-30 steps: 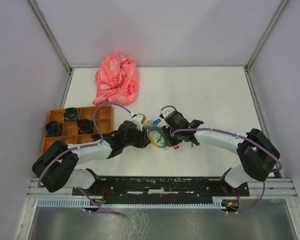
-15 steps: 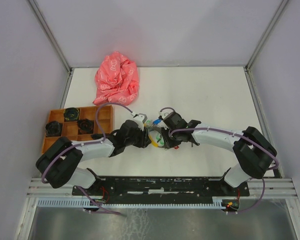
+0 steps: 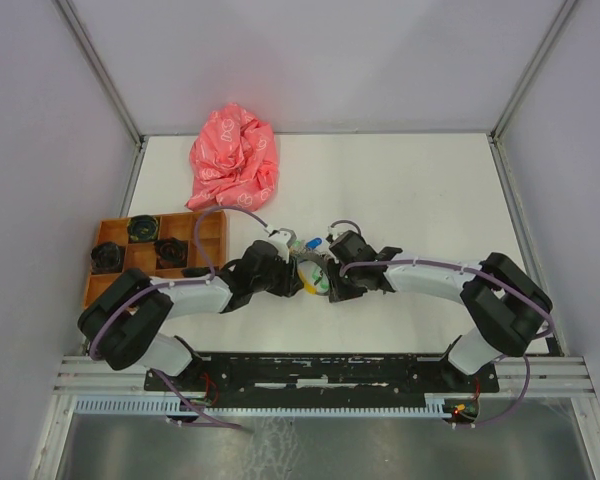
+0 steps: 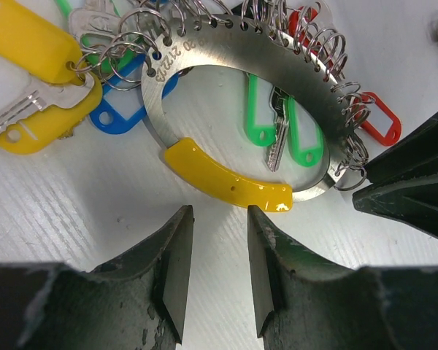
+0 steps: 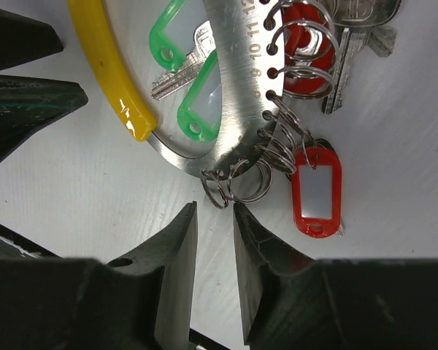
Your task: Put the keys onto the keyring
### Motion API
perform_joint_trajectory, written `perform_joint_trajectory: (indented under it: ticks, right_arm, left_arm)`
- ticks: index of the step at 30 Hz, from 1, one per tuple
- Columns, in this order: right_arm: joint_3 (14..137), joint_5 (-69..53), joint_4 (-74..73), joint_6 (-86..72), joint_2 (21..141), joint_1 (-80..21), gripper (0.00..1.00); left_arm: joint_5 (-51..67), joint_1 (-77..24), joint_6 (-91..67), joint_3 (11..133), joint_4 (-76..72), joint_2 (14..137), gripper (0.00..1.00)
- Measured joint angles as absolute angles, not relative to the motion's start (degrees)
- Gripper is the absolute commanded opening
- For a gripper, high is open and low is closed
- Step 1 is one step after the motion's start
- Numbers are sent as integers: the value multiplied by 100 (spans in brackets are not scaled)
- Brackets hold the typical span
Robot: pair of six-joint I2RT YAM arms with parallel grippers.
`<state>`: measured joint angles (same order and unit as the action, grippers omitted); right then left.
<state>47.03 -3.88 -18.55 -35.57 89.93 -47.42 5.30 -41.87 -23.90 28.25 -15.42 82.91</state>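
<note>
**A:** Two claws are closing in on one keyring [image 4: 226, 47]. The left claw [image 4: 217, 219] has its jaws partly apart and grips nothing, with the yellow sleeve [image 4: 226, 179] just ahead of its tips.

**B:** I'd say it's lined up to steady that steel plate on the surface [image 4: 73, 219]. The right claw [image 5: 213, 215] shows a narrow gap and is empty too. The split rings [image 5: 237, 182] sit just ahead of it, so it's probably after one.

**A:** And the keys?

**B:** Silver keys [image 5: 350, 44] hang beyond the right claw. I can spot a red head too.

**A:** Containers?

**B:** There's a wooden divided tray [image 3: 212, 216] well left of the left claw, with dark round parts [image 3: 170, 250] in several compartments.
</note>
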Motion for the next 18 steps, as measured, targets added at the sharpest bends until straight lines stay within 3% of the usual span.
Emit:
perform_joint_trajectory:
  ticks: [7, 14, 18]
  right_arm:
    - [4606, -268, -1632, -3660, 9008, -4742, 23]
    - [4598, -161, -1570, -3516, 8949, -4742, 4]
    - [4602, -56, -1662, -2982, 8659, -4746, 1]
  left_arm:
    - [624, -4187, -2397, 2825, -1647, 8361, 42]
    - [624, -4187, -2397, 2825, -1647, 8318, 42]
    - [624, -4158, -2397, 2825, -1660, 8049, 42]
